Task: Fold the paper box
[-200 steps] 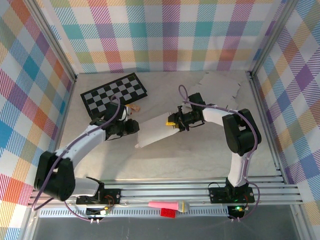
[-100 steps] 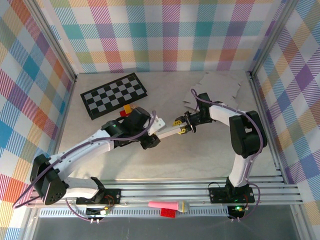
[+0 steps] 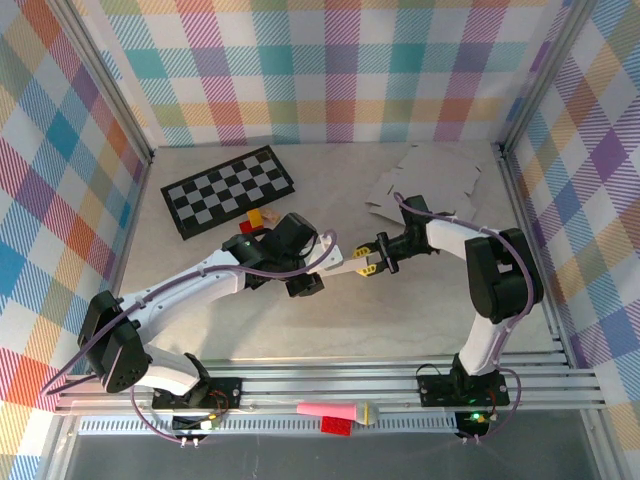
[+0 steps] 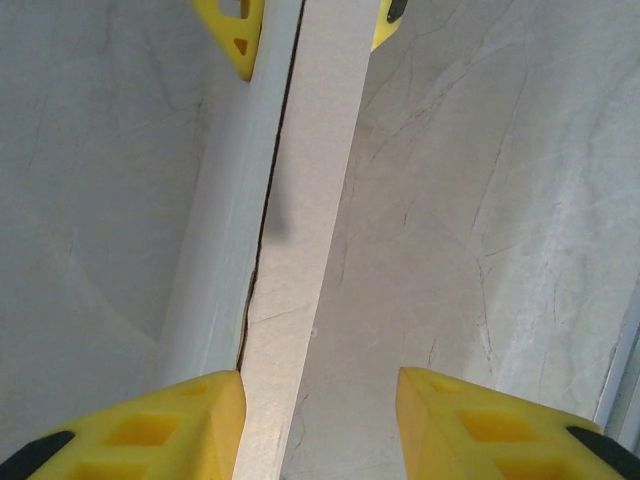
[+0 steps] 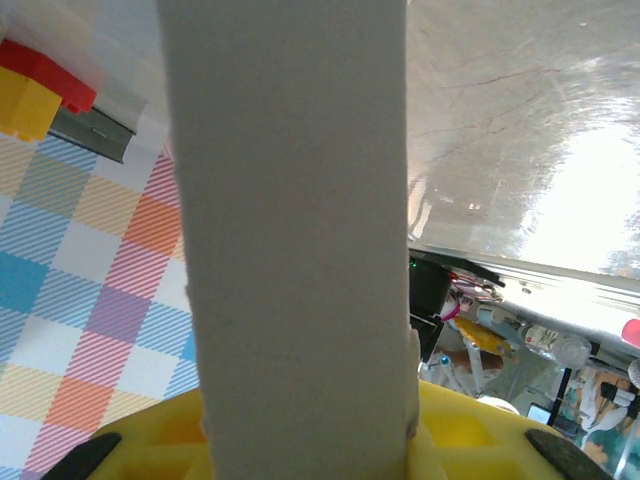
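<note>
The paper box (image 3: 338,266) is a flattened pale cardboard piece, held on edge above the table centre, so it looks like a thin strip. My right gripper (image 3: 360,260) is shut on its right end; the cardboard (image 5: 290,250) rises between its yellow fingers (image 5: 470,440). My left gripper (image 3: 320,270) sits at the box's left end. In the left wrist view it (image 4: 320,420) is open. The box (image 4: 300,250) runs between its jaws, close to the left finger (image 4: 170,430), up to the right gripper (image 4: 310,20).
A black-and-white checkerboard (image 3: 228,190) lies at the back left, with small red and yellow blocks (image 3: 256,220) beside it. Flat cardboard sheets (image 3: 430,172) lie at the back right. A pink item and a red block (image 3: 342,426) rest on the front rail.
The box has turned from lying flat to standing on edge. My left arm swung right along it and its jaws widened. The right gripper shifted slightly right, still gripping.
</note>
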Controlling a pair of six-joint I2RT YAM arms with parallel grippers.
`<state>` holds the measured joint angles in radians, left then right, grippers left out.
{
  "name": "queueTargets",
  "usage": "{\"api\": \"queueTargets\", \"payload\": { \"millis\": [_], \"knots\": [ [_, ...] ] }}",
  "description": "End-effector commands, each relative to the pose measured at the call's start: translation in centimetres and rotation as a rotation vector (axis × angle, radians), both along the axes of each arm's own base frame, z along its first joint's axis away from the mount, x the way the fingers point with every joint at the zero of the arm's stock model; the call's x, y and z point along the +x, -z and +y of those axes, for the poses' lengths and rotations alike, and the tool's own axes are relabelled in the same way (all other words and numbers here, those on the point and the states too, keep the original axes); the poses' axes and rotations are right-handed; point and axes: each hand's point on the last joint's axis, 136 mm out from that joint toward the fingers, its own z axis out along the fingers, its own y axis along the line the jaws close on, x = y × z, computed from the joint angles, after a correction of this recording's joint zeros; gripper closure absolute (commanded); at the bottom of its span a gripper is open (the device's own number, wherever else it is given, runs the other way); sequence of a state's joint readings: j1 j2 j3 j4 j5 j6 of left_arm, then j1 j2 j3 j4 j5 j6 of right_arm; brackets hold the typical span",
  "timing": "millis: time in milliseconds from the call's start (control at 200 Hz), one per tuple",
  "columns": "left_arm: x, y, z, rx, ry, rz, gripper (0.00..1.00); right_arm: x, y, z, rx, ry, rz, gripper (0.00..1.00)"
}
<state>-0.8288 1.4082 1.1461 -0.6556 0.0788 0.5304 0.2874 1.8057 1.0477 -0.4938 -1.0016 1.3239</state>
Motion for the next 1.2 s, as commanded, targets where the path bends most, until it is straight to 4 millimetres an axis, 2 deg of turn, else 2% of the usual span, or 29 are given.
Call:
{"api": "queueTargets", "payload": {
  "millis": [0,215,440,610,735,745,750,775,795,890,1015,1195],
  "knots": [
    [0.2,1.0,0.1,0.064,0.048,-0.021,0.55,-2.4,-0.3,0.1,-0.011,-0.006,0.142,0.73],
    [0.3,1.6,0.1,0.085,0.075,-0.022,0.52,-2.9,-0.2,-0.2,-0.023,-0.016,0.158,0.75],
    [0.2,1.0,0.3,0.037,0.085,-0.018,0.43,-3.1,0.1,-0.6,-0.026,-0.011,0.165,0.76],
    [0.2,1.2,1.1,0.046,0.087,-0.019,0.43,-3.0,0.1,-0.7,-0.031,-0.013,0.162,0.77],
    [0.8,-0.2,1.6,-0.003,0.053,-0.023,0.42,-2.9,0.2,-0.7,-0.037,-0.024,0.154,0.78],
    [0.8,-0.3,1.6,-0.005,0.052,-0.022,0.4,-2.9,0.2,-0.7,-0.039,-0.024,0.156,0.78],
    [0.7,-0.4,1.6,-0.007,0.052,-0.022,0.36,-2.9,0.2,-0.7,-0.039,-0.025,0.156,0.78],
    [0.7,-0.7,1.7,-0.014,0.049,-0.017,0.07,-2.9,0.3,-0.7,-0.04,-0.025,0.159,0.78],
    [0.7,-0.9,1.8,-0.019,0.049,-0.012,0.01,-2.9,0.3,-0.8,-0.04,-0.026,0.157,0.78],
    [0.3,-1.1,2.2,-0.014,0.057,0.008,0.0,-3.1,0.4,-0.8,-0.045,-0.029,0.159,0.78],
    [0.6,-0.1,3.0,0.037,0.046,0.002,0.0,-3.2,0.6,-0.9,-0.047,-0.027,0.163,0.79],
    [0.8,0.1,2.1,0.031,0.064,0.02,0.0,-3.1,0.7,-0.9,-0.049,-0.018,0.166,0.79]
  ]
}}
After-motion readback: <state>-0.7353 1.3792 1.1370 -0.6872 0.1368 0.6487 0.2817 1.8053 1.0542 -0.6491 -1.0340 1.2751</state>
